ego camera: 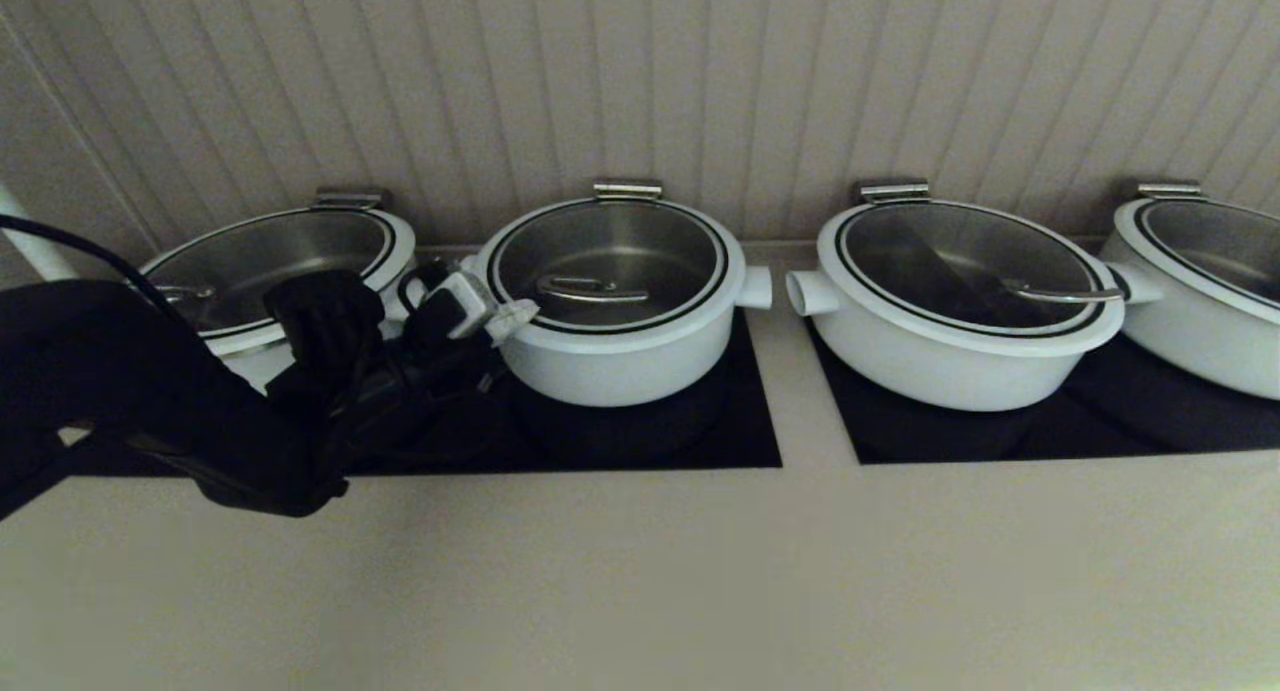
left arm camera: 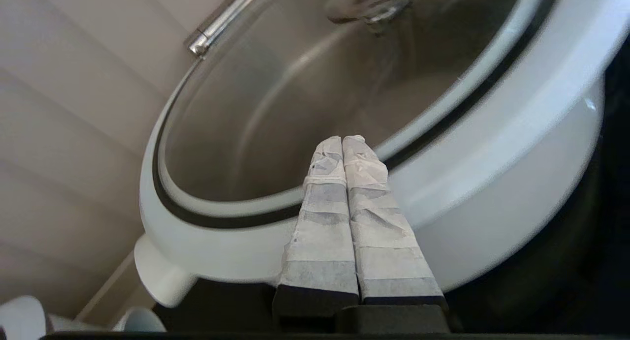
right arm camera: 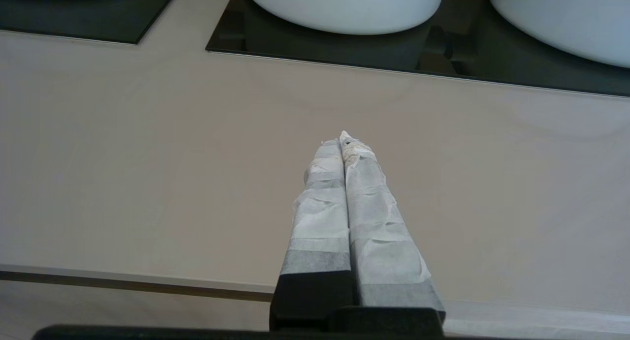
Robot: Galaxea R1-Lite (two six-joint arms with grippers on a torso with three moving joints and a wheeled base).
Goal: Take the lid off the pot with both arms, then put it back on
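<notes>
lid's on, nothing lifted yet, so this looks like the approach. the pot (ego camera: 625, 356) sits second from the left in the row of white pots against the wall, on the black cooktop (ego camera: 740, 441), and the lid (ego camera: 608, 261) lies flat on it with its steel bar handle (ego camera: 590, 290) in the middle. the left gripper (ego camera: 515, 316) is right at the pot's near-left rim, taped fingers (left arm camera: 344, 182) pressed together with nothing between them, tips over the white rim just short of the glass. the left arm (ego camera: 200, 401) reaches in low from the left side, elbow bent, forearm angled toward the pot. the right gripper (right arm camera: 342, 143) hangs over the bare beige counter (right arm camera: 147, 158) in front of the hobs, fingers pinched together too, holding nothing, well away from the pot. next up, i'd say, both sets of fingers need to spread, and the right arm has to travel over to the lid before any lift.
</notes>
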